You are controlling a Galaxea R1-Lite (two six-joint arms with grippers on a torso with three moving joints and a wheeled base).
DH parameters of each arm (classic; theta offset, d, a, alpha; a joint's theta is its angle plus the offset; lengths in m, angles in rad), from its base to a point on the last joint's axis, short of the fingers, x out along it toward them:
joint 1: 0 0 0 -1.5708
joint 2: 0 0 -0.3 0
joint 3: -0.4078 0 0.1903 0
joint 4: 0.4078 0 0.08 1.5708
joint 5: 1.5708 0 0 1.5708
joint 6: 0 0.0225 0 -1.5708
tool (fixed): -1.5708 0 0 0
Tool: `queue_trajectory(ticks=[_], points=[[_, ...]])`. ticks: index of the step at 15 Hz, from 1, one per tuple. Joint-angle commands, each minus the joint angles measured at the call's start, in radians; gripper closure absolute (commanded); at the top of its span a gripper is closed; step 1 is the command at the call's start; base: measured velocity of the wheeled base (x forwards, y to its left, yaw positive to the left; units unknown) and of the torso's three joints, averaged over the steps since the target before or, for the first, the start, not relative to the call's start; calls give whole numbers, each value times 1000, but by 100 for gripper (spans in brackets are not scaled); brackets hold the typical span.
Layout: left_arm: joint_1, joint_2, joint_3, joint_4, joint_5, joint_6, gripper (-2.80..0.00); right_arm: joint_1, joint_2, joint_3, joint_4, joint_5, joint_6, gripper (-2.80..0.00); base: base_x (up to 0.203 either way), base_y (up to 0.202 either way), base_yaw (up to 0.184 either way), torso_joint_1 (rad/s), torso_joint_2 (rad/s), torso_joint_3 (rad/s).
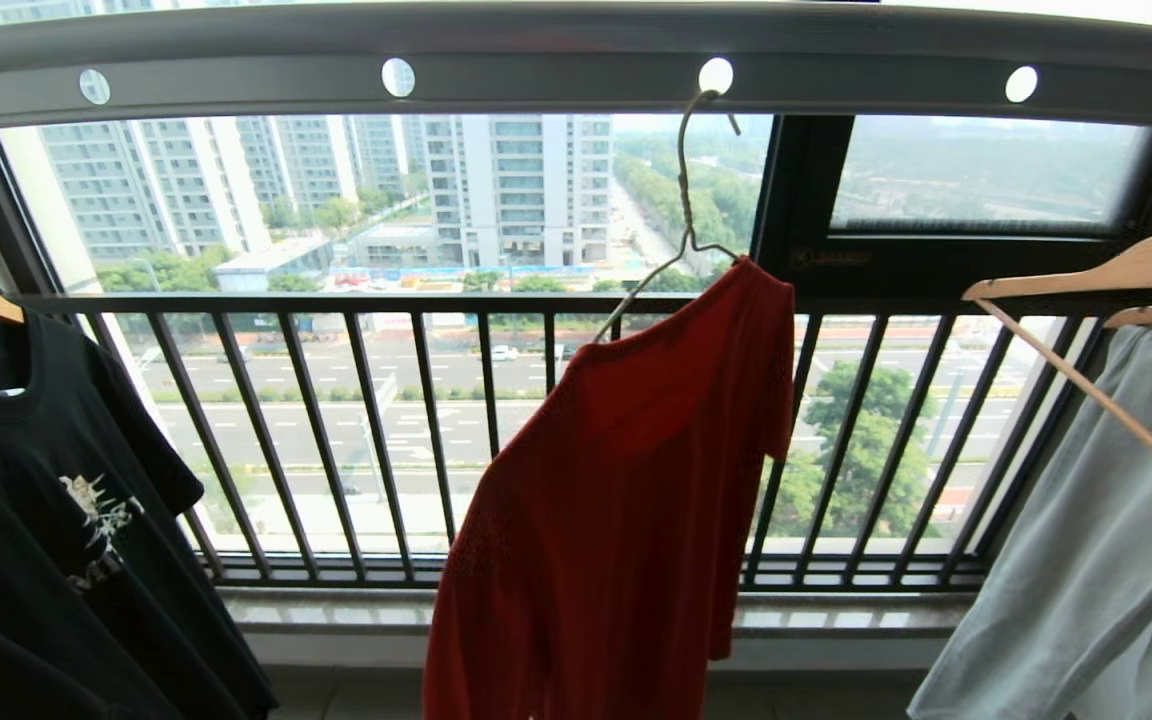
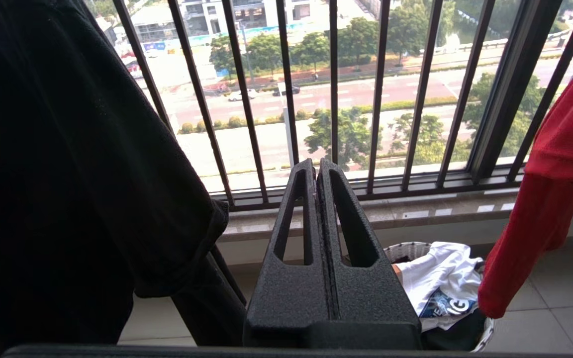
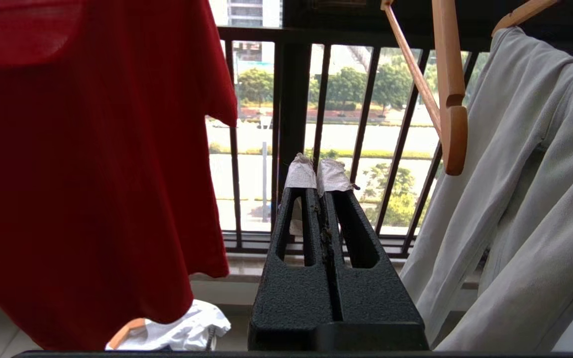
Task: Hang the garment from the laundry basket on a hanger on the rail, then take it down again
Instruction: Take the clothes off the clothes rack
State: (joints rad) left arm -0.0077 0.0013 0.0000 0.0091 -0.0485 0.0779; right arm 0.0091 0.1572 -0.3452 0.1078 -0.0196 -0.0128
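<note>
Both tools were nearest the cameras: left tool (image 2: 318, 169) clamped shut on nothing, low beside the black T-shirt (image 2: 67, 164); right tool (image 3: 316, 176) likewise closed and empty, paper-wrapped tips together, sitting between the red garment (image 1: 616, 500) and the grey clothing (image 3: 530, 199) on the wood hangers (image 3: 448, 99). Neither arm showed in the head view.

Garment was hung: draped on the thin wire hanger (image 1: 684, 200), whose hook sat in a hole of the grey rail (image 1: 556, 50). Fit looked lopsided: the right shoulder was seated, but the hanger's left arm poked out bare above the collar and the cloth sagged down to the left. Laundry basket (image 2: 406, 248) stood on the floor below, holding a white garment (image 2: 445, 283).

My read: the hang half was done and take-down was next.

Risks:
- shirt slips off the bare side if the hanger is bumped, because the weight is off-centre;
- long hook snags the hole edge if lifted at an angle;
- right tool catches the neighbouring wood hanger on the way up.
</note>
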Motion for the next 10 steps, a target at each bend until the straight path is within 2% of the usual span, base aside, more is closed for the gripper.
queue_trajectory(ticks=[1, 4, 6, 8, 10], points=[[0, 0, 0, 0, 0, 0, 0, 0, 153, -120, 8, 0, 0, 0, 0, 0, 0, 0, 0, 0], [0, 0, 0, 0, -1, 0, 0, -1, 271, -259, 65, 7, 7, 0, 0, 0, 0, 0, 0, 0], [0, 0, 0, 0, -1, 0, 0, 0, 338, -342, 144, 42, 70, 0, 0, 0, 0, 0, 0, 0], [0, 0, 0, 0, 1, 0, 0, 0, 420, -397, 170, 83, 145, 0, 0, 0, 0, 0, 0, 0], [0, 0, 1, 0, -1, 0, 0, 0, 500, -443, 173, 112, 176, 0, 0, 0, 0, 0, 0, 0]])
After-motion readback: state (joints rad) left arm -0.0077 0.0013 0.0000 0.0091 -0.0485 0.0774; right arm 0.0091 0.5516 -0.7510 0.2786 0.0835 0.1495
